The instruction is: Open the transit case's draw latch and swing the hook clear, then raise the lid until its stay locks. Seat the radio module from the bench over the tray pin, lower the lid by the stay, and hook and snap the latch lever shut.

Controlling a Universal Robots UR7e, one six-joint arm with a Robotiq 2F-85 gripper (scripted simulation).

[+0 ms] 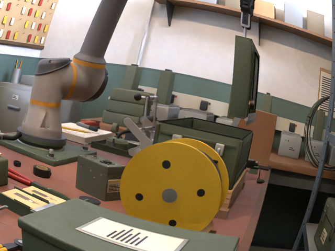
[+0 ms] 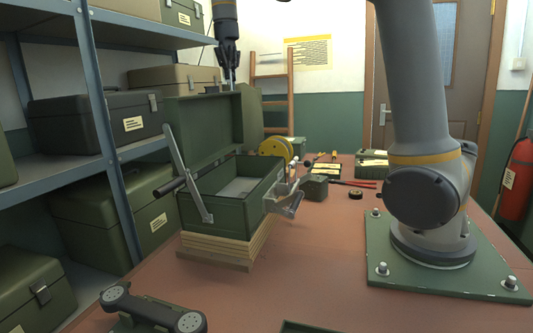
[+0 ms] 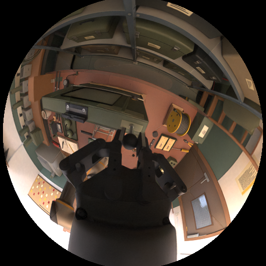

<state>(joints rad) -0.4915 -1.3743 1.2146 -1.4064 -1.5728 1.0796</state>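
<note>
The transit case (image 2: pixel 232 196) sits on a wooden pallet at the bench's shelf side, and its lid (image 1: pixel 243 78) (image 2: pixel 204 121) stands upright with the stay arm (image 2: pixel 186 174) slanting down the case's end wall. The draw latch lever and hook (image 2: pixel 285 196) (image 1: pixel 140 132) hang clear off the front wall. The tray inside (image 2: pixel 239 186) is empty. The radio module (image 1: pixel 98 177) (image 2: pixel 314 187) rests on the bench beside the case. My gripper (image 1: pixel 245 25) (image 2: pixel 229 76) (image 3: pixel 131 139) is above the lid's top edge, its fingers on either side of the lid's ball-ended handle knob (image 3: pixel 131 141).
The metal shelving (image 2: pixel 98 118) with stacked cases stands right behind the lid. A yellow cable reel (image 1: pixel 173 186) stands next to the case. Tape, red-handled pliers, screwdrivers and small boxes lie further along the bench (image 2: pixel 353 184).
</note>
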